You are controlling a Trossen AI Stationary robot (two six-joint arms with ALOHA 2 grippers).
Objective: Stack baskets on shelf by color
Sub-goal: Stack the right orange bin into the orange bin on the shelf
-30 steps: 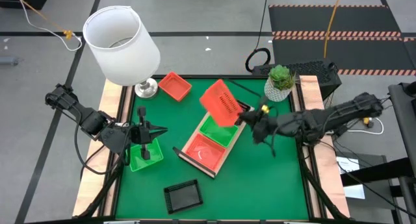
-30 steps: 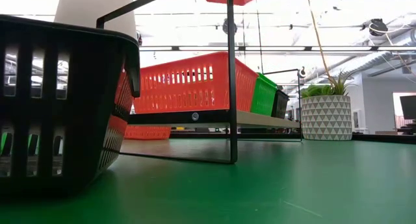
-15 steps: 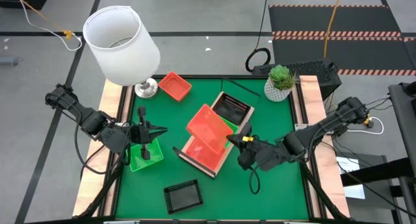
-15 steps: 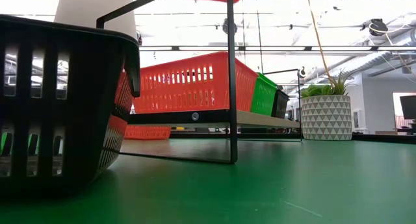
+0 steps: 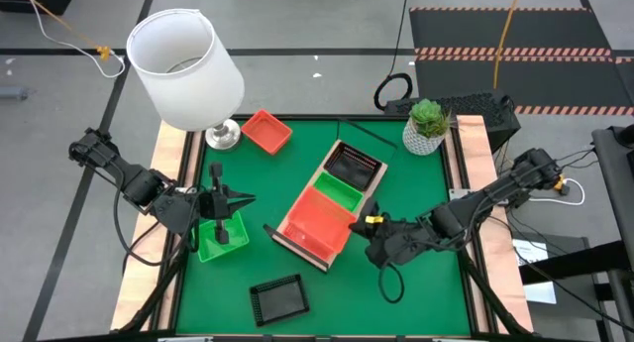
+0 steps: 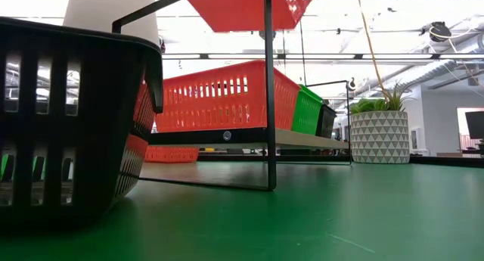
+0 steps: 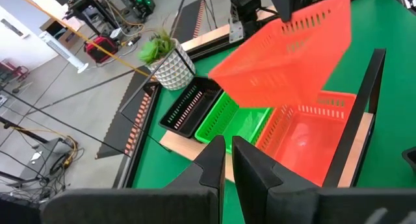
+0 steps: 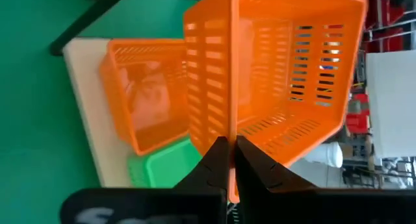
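Note:
My right gripper (image 5: pixel 369 226) is shut on an orange-red basket (image 5: pixel 319 215) and keeps it in the air over the near end of the light-wood shelf (image 5: pixel 289 246). On the shelf sit an orange-red basket (image 6: pixel 219 94), a green basket (image 5: pixel 339 191) and a black basket (image 5: pixel 354 164) in a row. Resting on the mat are another orange-red basket (image 5: pixel 265 131), a green basket (image 5: pixel 210 245) and a black basket (image 5: pixel 277 299). My left gripper (image 5: pixel 241 199) waits shut above the loose green basket, touching nothing. My right gripper pinches one side wall of the orange-red basket at its rim (image 8: pixel 231 130), one finger on either face of the wall. The fingers come from the table's right side. The basket is lifted clear and tilted (image 6: pixel 249 7), above the orange-red basket on the shelf (image 8: pixel 140 87).
A white lamp (image 5: pixel 188 69) stands at the far left corner, and a potted plant (image 5: pixel 428 124) at the far right. The black basket on the mat (image 6: pixel 68 125) stands close to the low camera. Bare green mat lies right of the shelf (image 5: pixel 416 283).
My right gripper has moved from beside the shelf's far end toward the near edge and come down, still shut on the orange-red basket. The basket has swung from steeply tipped over the black basket to flatter, over the orange-red one on the shelf.

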